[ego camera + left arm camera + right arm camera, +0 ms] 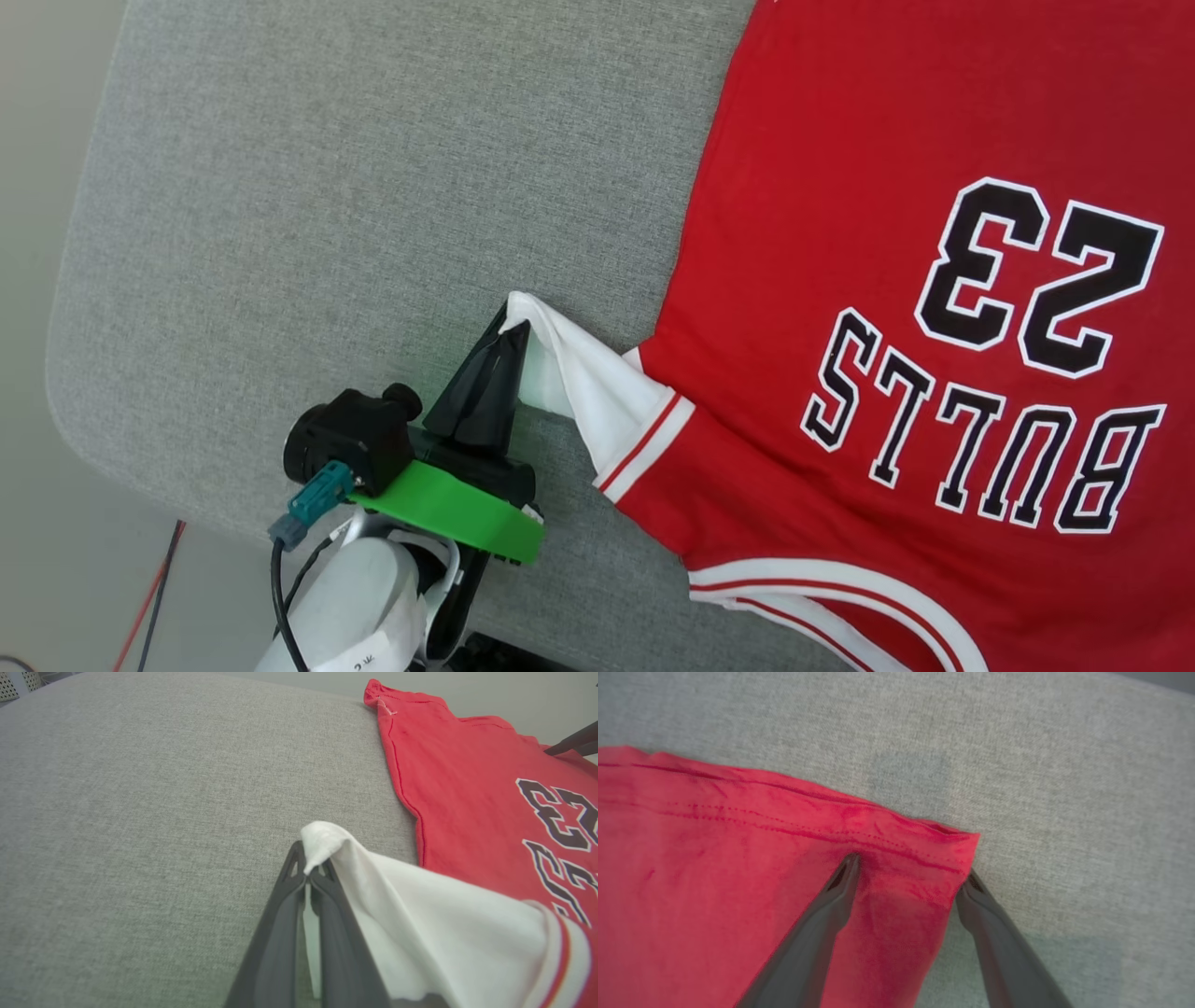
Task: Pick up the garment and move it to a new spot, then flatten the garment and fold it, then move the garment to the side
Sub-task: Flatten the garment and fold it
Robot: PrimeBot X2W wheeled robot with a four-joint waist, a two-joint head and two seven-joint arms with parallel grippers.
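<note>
I see the garment (840, 233) lying flat and chest-up on the grey cloth-covered desk (327, 187). It is cut off in my head view, so its far hem and one sleeve are out of frame. The chest print reads "BULLS" over "23", upside down from where I look. The white sleeve (597, 392) on the garment's left side is pulled up off the desk into a peak. My left end effector (509, 331) is clamped on its tip, fingers together with cloth pinched between them (308, 868).

At a hem corner of the garment my right end effector (911, 868) stands with fingers apart, one on the red cloth, the other just beside the corner's edge. I can't tell whether it presses down.

Left of the garment the desk is bare grey weave. A green bracket (448, 509) sits behind the left fingers. The label (359, 658) on that forearm is too cropped to read. Red and black cables (149, 597) run below the desk's rounded corner.
</note>
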